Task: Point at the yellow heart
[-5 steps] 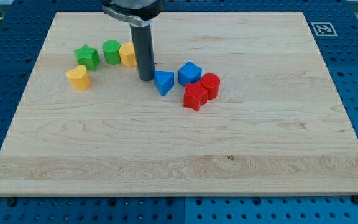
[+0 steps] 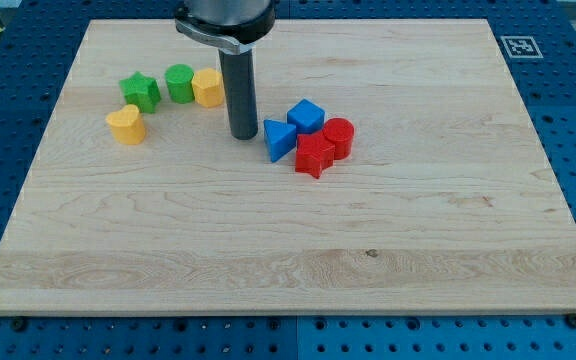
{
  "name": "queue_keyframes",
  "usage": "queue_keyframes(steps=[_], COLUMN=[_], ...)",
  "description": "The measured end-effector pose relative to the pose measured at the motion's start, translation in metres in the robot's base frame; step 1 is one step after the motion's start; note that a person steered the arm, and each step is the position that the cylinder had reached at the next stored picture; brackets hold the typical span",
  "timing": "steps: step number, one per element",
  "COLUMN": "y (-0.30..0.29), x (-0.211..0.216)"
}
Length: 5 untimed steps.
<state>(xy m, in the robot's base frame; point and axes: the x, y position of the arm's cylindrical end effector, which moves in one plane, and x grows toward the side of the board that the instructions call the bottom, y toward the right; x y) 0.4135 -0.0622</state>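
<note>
My tip (image 2: 241, 134) shifted right; blue triangle (image 2: 279, 139) pushed right; yellow heart (image 2: 126, 125) unmoved.

You have eight blocks: two yellow, a heart (image 2: 126, 125) and a hexagon (image 2: 206, 88); two green, a star (image 2: 140, 92) and a cylinder (image 2: 179, 82); two blue, a triangle (image 2: 279, 139) and a cube (image 2: 307, 115); two red, a star (image 2: 314, 156) and a cylinder (image 2: 339, 136).

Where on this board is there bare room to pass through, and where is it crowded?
Bare: everything below the yellow heart and red star, and right of the red cylinder. Crowded: upper left, where my tip stands between the yellow hexagonal block and blue triangular block.
</note>
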Motion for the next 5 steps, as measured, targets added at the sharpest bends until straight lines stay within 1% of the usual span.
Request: queue_keyframes(steps=[1, 2, 4, 5], y=[-0.021, -0.025, -0.025, -0.034], x=[0.042, 0.091, 0.091, 0.082])
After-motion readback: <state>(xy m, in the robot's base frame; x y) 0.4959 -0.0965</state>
